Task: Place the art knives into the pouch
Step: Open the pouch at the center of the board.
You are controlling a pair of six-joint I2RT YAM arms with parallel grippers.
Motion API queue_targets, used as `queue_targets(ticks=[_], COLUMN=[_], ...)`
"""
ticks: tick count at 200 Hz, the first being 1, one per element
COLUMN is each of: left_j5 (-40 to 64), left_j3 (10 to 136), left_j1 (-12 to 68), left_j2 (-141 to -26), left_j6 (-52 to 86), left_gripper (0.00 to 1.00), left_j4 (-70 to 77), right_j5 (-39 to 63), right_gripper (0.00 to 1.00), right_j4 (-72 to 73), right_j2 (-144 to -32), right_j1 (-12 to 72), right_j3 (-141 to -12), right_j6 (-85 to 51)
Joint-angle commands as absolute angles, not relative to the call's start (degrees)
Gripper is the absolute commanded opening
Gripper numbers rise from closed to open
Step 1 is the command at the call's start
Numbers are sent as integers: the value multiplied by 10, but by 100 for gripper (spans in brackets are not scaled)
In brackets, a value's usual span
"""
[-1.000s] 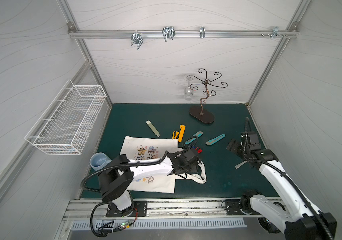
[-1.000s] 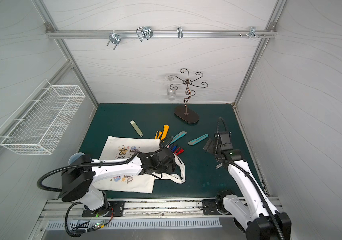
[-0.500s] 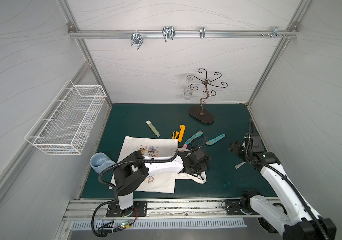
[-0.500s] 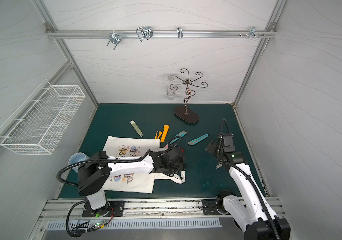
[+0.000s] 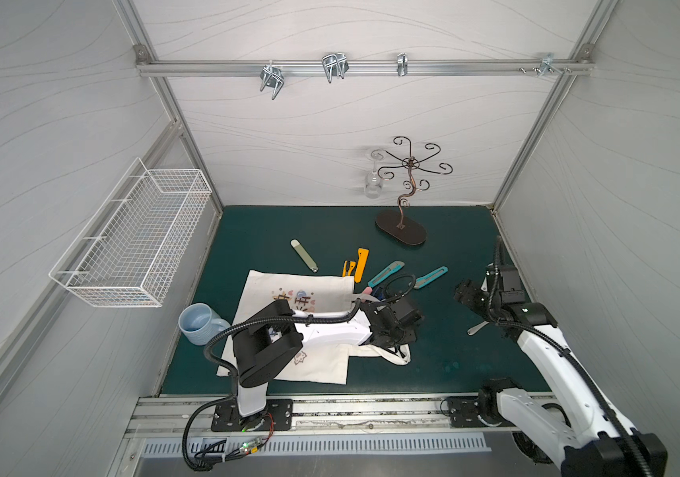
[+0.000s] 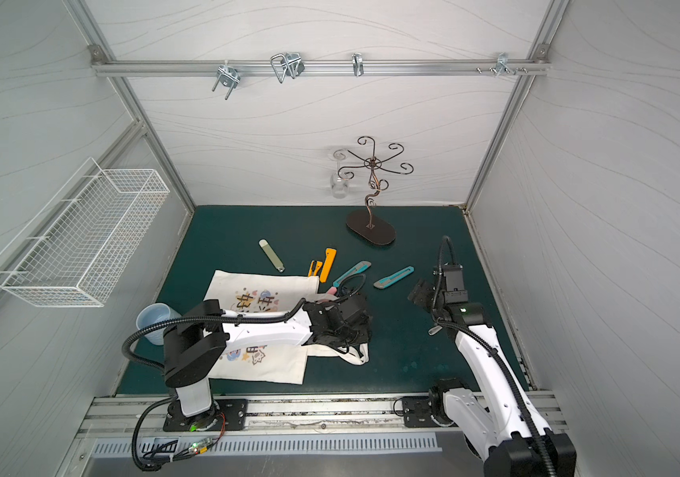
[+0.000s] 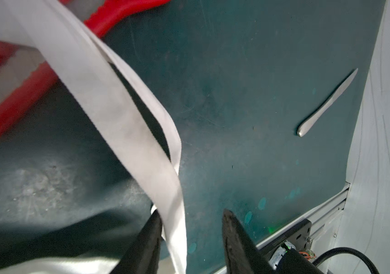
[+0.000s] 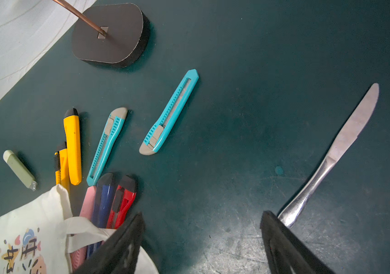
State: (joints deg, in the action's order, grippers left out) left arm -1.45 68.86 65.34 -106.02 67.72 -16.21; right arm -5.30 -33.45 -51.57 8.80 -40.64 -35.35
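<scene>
The cream pouch (image 5: 322, 367) lies flat at the front left of the green mat, print side up, also in the right wrist view (image 8: 23, 234). Its loop handle (image 7: 127, 123) runs between the fingers of my left gripper (image 7: 190, 213), touching one finger with a gap to the other; the jaws are part open. Pink (image 8: 87, 201), blue (image 8: 104, 199) and red (image 8: 123, 199) art knives lie at the pouch mouth. Two teal knives (image 8: 170, 111) (image 8: 107, 144), two yellow ones (image 8: 72, 147) and an olive one (image 8: 20, 169) lie loose. My right gripper (image 8: 202, 214) is open over bare mat.
A steel table knife (image 8: 336, 151) lies beside my right gripper near the right wall. A dark stand (image 5: 402, 231) with a hanging glass (image 5: 372, 186) is at the back. A blue mug (image 5: 200, 324) sits left of the pouch. A wire basket (image 5: 136, 243) hangs on the left wall.
My left gripper has moved right, from the pouch mouth to the loop handle, and its jaws have narrowed. The right gripper has barely shifted and narrowed slightly.
</scene>
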Motion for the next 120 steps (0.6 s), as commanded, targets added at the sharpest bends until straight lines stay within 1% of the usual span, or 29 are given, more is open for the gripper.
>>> queue_targets(ticks=[1,19,40,63,94,120], left_j5=[-25,-26,-31,-32,-36,-46], left_j3=[710,711,711,712,706,698], left_j1=[657,657,657,657,657,657], left_j2=[-1073,-1074,-1073,-1075,-1068,-1035], left_j6=[682,679,676,671,669,657], left_gripper=[42,35,25,0,0,0], left_j4=[-172,-176,-178,-177,-177,-184], right_j5=[-47,-45,-42,-41,-42,-45], right_gripper=[80,80,79,78,78,78], right_j4=[-335,-337,-337,-335,-335,-337], right_j2=[-504,-501,-499,-499,-493,-492], right_j1=[79,78,77,76,76,76], right_j3=[-407,-410,-408,-403,-400,-403], right_j6=[-349,-348,-349,-348,-346,-341])
